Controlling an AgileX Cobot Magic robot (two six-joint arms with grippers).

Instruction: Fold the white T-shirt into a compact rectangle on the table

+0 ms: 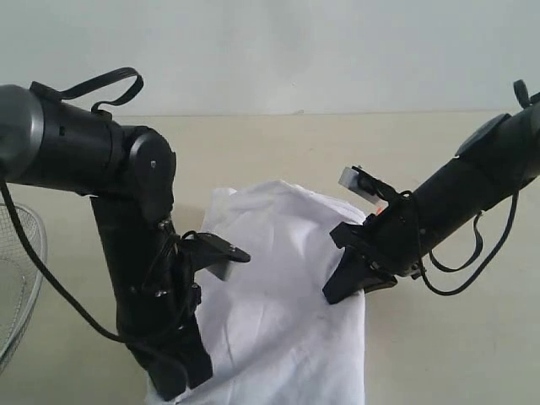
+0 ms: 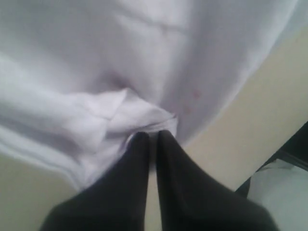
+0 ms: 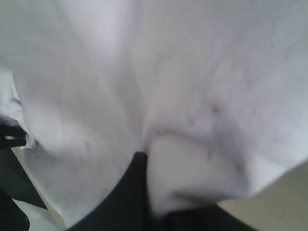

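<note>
The white T-shirt [image 1: 278, 287] lies rumpled on the table [image 1: 278, 143] between my two arms, plain white side up. My left gripper [image 1: 177, 384] is low at the shirt's near left edge. In the left wrist view this gripper [image 2: 152, 137] is shut on a bunched fold of the T-shirt [image 2: 144, 57]. My right gripper [image 1: 337, 291] is at the shirt's right edge. In the right wrist view that gripper [image 3: 147, 156] is shut on the T-shirt [image 3: 192, 72]. Cloth drapes over one of its fingers and hides it.
A round wire-mesh basket [image 1: 17, 278] stands at the left edge of the table. Bare tabletop stretches behind the shirt and to its right [image 1: 456, 337]. The other arm's dark links show at the edges of both wrist views.
</note>
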